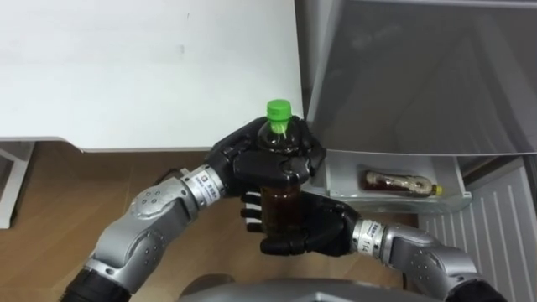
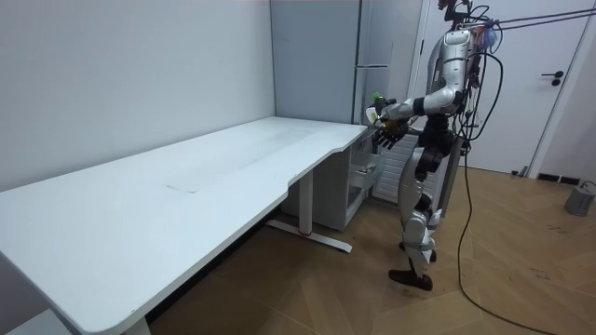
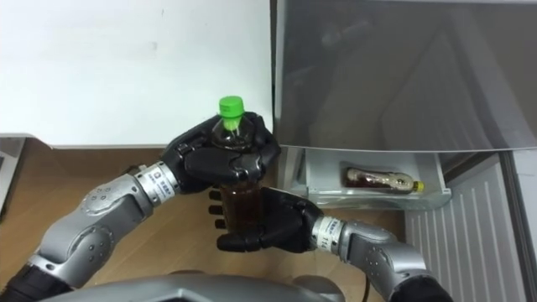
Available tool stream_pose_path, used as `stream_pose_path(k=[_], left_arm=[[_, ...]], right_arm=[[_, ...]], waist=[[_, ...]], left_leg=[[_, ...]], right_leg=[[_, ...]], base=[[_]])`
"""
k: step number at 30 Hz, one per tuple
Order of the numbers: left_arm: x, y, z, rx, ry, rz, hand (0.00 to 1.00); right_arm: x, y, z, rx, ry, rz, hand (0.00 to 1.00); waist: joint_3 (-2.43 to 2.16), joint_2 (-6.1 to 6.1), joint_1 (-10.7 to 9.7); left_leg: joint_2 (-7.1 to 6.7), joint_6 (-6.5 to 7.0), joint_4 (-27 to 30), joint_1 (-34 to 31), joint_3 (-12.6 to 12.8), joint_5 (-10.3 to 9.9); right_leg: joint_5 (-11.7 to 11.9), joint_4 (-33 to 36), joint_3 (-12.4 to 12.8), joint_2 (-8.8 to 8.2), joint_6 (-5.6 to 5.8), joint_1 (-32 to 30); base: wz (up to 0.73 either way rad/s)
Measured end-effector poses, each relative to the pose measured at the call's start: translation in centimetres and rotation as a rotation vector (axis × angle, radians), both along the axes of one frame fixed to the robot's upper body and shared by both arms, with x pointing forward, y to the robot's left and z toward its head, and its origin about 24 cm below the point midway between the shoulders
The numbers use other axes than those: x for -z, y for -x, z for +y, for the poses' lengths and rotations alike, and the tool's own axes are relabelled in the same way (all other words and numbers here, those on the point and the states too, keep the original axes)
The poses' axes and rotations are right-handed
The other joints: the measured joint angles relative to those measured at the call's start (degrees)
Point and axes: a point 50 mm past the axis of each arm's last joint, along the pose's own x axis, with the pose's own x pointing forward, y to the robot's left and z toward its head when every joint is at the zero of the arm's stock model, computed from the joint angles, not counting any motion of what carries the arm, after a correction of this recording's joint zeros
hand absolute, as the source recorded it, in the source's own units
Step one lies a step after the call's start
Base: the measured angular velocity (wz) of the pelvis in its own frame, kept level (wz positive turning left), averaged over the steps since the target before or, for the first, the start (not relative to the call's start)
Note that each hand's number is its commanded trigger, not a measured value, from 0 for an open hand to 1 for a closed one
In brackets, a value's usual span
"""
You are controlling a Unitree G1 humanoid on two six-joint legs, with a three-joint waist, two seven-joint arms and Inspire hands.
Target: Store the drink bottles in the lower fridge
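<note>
Stands upright, elbows bent, forearms raised ahead. Holds the left arm in from seven o'clock, left hand (image 1: 262, 159) curled over the shoulder of a bottle (image 1: 281, 208); holds the right in from four o'clock, right hand (image 1: 320, 228) open beside its base.

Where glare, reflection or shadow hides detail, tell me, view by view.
Left eye view: the grey fridge door carries pale streaky reflections; the white table is bright and featureless; the bottle, dark, hardly stands out from the black left hand gripping it. Right eye view: the same. Room view: even light, soft shadow on the floor under the table.
</note>
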Motion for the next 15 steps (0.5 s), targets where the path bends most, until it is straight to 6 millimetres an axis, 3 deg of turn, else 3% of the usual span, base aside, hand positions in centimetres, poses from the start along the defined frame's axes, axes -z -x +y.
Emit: stream_pose_path(k=[4,7,8,9,10,15], left_arm=[[0.54,0.54,-0.1,0.038,-0.021,0.023,1.0],[0.76,0.76,-0.03,0.054,-0.032,0.032,1.0],[0.9,0.82,0.04,0.058,-0.035,0.04,1.0],[0.93,0.85,0.04,0.062,-0.035,0.042,1.0],[0.97,0.94,0.01,0.072,-0.035,0.044,1.0],[0.92,1.02,0.09,0.093,-0.027,0.04,1.0]], right_arm=[[-0.29,-0.18,0.21,-0.007,0.009,-0.017,0.0],[-0.45,-0.38,0.41,-0.021,0.011,-0.026,0.0],[-0.5,-0.48,0.49,-0.023,0.011,-0.028,0.56],[-0.54,-0.54,0.52,-0.024,0.011,-0.03,0.91],[-0.69,-0.67,0.62,-0.023,0.007,-0.037,1.0],[-1.0,-0.62,0.64,-0.036,0.007,-0.043,1.0]], waist=[[0.27,0.91,0.0],[0.21,1.09,0.0],[0.21,1.09,0.0],[0.21,1.09,0.0],[0.21,1.09,0.1],[0.18,1.08,0.2]], left_leg=[[0.06,0.0,0.0,-0.1,0.0,0.0],[0.07,-0.01,0.0,-0.4,0.0,0.0],[0.06,-0.01,0.1,-0.3,0.0,0.0],[0.05,-0.01,0.1,-0.3,0.0,0.0],[0.02,-0.01,0.1,-0.3,0.0,0.0],[-0.02,0.0,0.1,-0.3,0.0,0.0]], right_leg=[[0.0,0.4,0.0,0.04,0.0,-0.3],[0.0,0.9,0.1,0.02,0.0,-0.8],[0.0,1.0,0.1,0.01,0.0,-0.7],[0.0,1.0,0.1,0.01,0.0,-0.7],[0.0,1.0,0.1,-0.01,0.0,-0.8],[0.0,1.0,0.3,0.0,-0.01,-0.8]], base=[[0.0],[0.0],[0.0],[0.0],[0.0],[0.0]])
